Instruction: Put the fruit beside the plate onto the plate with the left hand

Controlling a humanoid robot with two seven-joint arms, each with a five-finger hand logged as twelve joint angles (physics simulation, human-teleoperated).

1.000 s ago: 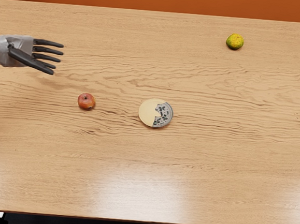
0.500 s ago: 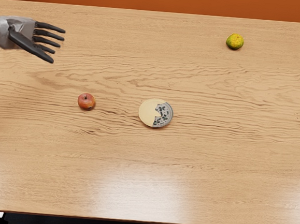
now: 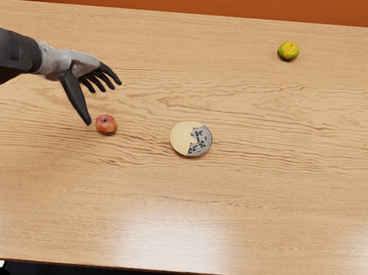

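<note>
Hovering over the wooden desk (image 3: 178, 207), the left robot hand (image 3: 79, 76) comes in from the left edge with its fingers spread wide, holding nothing. One dark finger (image 3: 80, 100) points down, its tip just beside the red apple (image 3: 106, 124). The apple lies on the desk, left of the small round plate (image 3: 191, 139) and apart from it. A yellow-green fruit (image 3: 288, 51) sits far off at the upper right.

Flat, face up: small round plate (image 3: 191, 139), cream surface, dark grey speckled patch over right part. Left of plate, near but clearly apart, about level with it: small red apple (image 3: 106, 124), round, orange-red skin, sitting upright, not yet on plate.
</note>
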